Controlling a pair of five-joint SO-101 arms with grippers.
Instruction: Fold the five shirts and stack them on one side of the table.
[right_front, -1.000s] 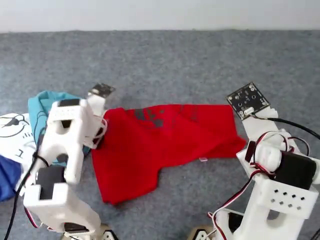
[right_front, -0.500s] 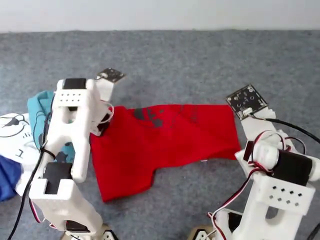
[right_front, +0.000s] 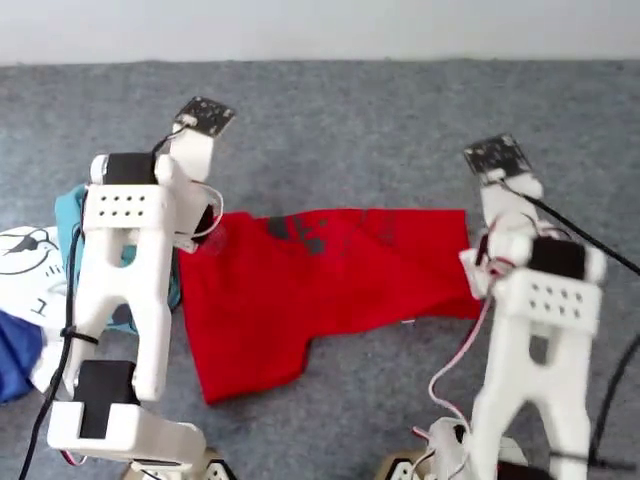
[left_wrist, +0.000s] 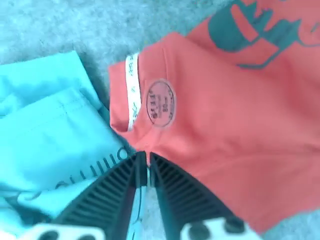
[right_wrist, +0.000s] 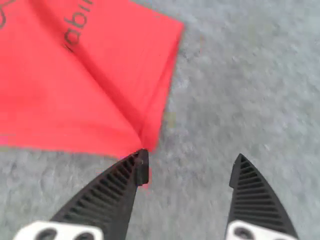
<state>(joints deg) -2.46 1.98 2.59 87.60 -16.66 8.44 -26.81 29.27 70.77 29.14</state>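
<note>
A red shirt (right_front: 320, 290) lies spread on the grey carpet, its print toward the far edge. My left gripper (left_wrist: 142, 167) is shut on nothing above the red shirt (left_wrist: 225, 125) at its collar edge, beside the round label; in the high view it sits at the shirt's left far corner (right_front: 203, 232). My right gripper (right_wrist: 190, 167) stands open at the shirt's right side. One fingertip (right_wrist: 141, 167) is above the corner of the red cloth (right_wrist: 75, 85) and the other hangs over bare carpet. In the high view the right gripper (right_front: 478, 272) is at the shirt's right edge.
A teal shirt (right_front: 72, 215) (left_wrist: 50, 130) lies crumpled just left of the red one, touching it. A white printed shirt (right_front: 25, 265) and a blue one (right_front: 12, 355) lie at the left edge. Bare carpet (right_front: 350, 120) stretches behind and to the right.
The left arm has stretched away toward the far side, over the shirt's collar corner. The right arm has straightened and reached out to the shirt's right edge. The shirt has barely shifted.
</note>
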